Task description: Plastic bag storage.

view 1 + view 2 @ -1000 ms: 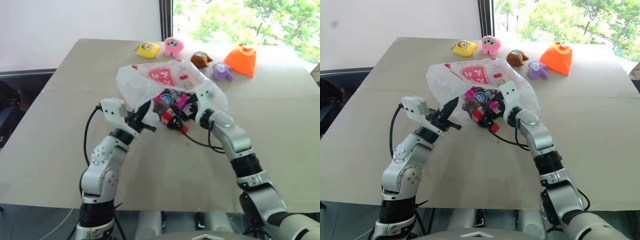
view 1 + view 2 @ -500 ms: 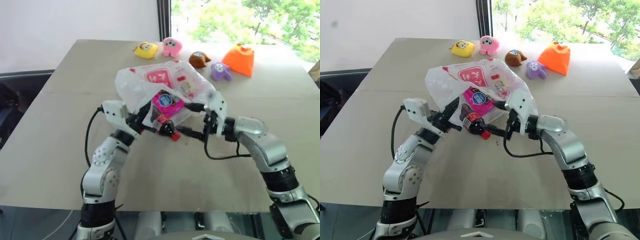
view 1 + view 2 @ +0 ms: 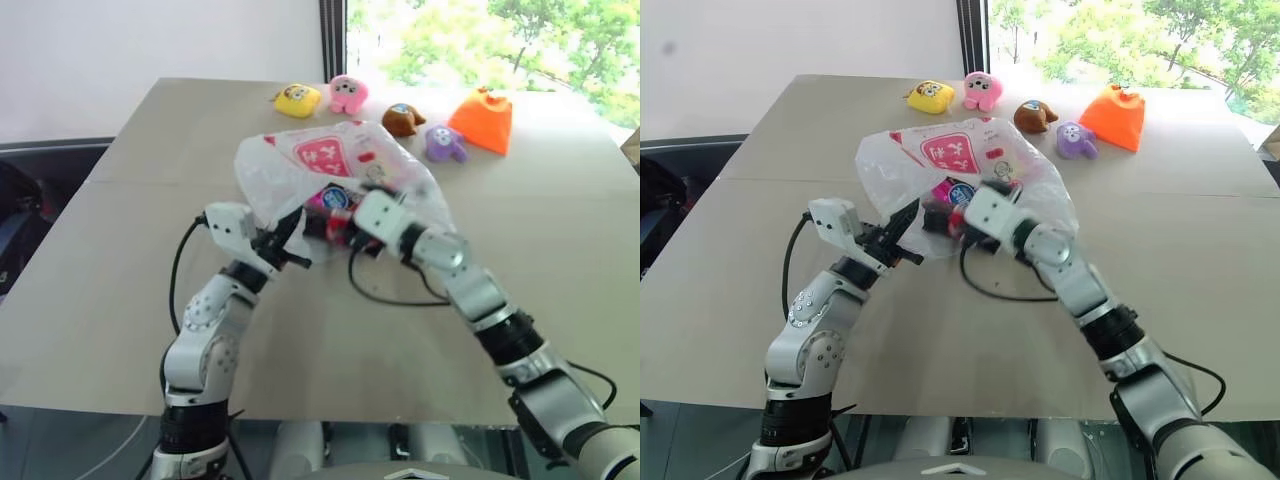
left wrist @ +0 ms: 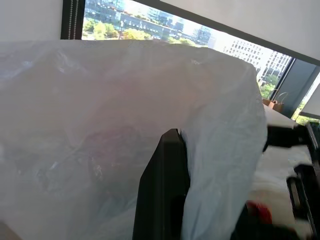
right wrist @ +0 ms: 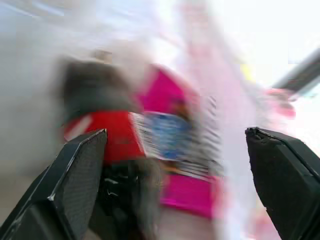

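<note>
The plastic bag (image 3: 330, 160), translucent white with a red-pink logo, lies bunched at the middle of the table (image 3: 120, 250). My left gripper (image 3: 287, 240) is shut on the bag's near edge and holds its mouth up. In the left wrist view the film drapes over one black finger (image 4: 162, 190). My right gripper (image 3: 335, 225) is open and reaches into the bag's mouth from the right. In the right wrist view its fingers (image 5: 75, 185) stand wide apart in front of a dark bottle with a red label (image 5: 107, 130) and a magenta chip packet (image 5: 180, 150), both inside the bag.
Plush toys line the table's far side: yellow (image 3: 296, 99), pink (image 3: 347, 93), brown (image 3: 402, 118), purple (image 3: 444, 143) and an orange one (image 3: 482, 120). Black cables (image 3: 385, 295) hang from both wrists over the table. Bare tabletop lies on either side of the bag.
The right arm shifted a little at the bag's mouth with its wrist rolled. The bottle still lies at the bag's mouth. The left gripper has kept still.
</note>
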`<state>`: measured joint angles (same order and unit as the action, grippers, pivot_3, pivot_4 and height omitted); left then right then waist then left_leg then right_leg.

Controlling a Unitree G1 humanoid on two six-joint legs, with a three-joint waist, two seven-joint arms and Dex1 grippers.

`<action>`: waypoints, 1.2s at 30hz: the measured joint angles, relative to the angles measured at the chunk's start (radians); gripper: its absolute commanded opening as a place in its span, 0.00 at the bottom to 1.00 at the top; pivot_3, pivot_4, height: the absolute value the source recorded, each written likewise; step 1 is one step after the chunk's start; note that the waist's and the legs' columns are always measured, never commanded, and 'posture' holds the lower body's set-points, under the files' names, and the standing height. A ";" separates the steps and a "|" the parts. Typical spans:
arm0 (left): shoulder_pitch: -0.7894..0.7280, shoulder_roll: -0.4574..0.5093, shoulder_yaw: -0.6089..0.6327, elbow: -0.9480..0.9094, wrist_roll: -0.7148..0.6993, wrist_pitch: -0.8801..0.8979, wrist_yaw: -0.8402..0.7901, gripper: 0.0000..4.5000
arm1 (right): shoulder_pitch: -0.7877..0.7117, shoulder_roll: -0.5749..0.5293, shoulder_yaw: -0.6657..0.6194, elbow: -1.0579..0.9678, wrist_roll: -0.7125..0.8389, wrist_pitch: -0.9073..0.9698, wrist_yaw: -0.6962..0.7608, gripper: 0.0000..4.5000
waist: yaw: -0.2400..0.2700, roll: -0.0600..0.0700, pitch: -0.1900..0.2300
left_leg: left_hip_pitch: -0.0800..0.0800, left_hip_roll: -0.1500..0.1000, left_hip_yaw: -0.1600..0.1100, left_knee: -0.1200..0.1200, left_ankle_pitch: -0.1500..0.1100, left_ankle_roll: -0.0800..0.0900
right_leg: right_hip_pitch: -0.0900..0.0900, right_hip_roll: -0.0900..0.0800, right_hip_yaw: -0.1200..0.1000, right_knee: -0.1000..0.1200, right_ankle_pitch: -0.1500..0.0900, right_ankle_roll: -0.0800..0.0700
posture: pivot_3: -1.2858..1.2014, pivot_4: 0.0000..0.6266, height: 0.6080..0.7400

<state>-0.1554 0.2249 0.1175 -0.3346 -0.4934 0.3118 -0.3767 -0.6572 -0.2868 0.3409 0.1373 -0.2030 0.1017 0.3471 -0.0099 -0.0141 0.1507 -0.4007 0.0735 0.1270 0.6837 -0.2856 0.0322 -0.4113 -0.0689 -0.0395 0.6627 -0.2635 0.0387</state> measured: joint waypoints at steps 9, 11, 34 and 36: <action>0.002 -0.001 -0.007 0.003 0.001 -0.010 -0.009 0.00 | 0.032 0.010 -0.194 -0.027 0.073 -0.107 -0.080 0.99 | -0.003 0.000 0.000 | 0.001 0.001 0.000 -0.002 0.000 -0.001 | 0.000 0.001 0.000 0.000 0.000 0.000 | 0.52 0.24 1.00; 0.002 -0.001 -0.007 0.006 0.001 -0.014 -0.009 0.00 | 0.088 0.012 -0.231 -0.072 0.128 -0.026 -0.057 0.99 | 0.000 0.000 0.000 | 0.001 0.000 0.000 -0.002 0.000 -0.001 | 0.000 0.000 0.000 0.000 0.000 0.000 | 0.52 0.24 1.00; 0.008 -0.027 -0.040 0.024 0.014 -0.035 -0.011 0.00 | 0.306 -0.069 -0.362 -0.250 0.358 0.444 0.055 0.03 | 0.000 0.000 0.000 | 0.001 0.000 0.000 -0.002 0.000 0.000 | 0.000 0.002 0.001 0.000 0.000 0.000 | 0.52 0.24 1.00; 0.008 -0.029 -0.040 0.028 0.019 -0.035 -0.011 0.00 | 0.306 -0.069 -0.364 -0.246 0.372 0.448 0.061 0.03 | 0.000 0.000 0.000 | 0.001 0.000 0.000 -0.002 0.000 0.000 | 0.000 0.002 0.001 0.000 0.000 0.000 | 0.52 0.24 1.00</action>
<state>-0.1473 0.1954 0.0772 -0.3062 -0.4745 0.2764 -0.3873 -0.3513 -0.3556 -0.0229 -0.1088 0.1686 0.5498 0.4078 -0.0100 -0.0139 0.1509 -0.4000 0.0737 0.1267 0.6819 -0.2853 0.0318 -0.4112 -0.0671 -0.0382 0.6627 -0.2636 0.0387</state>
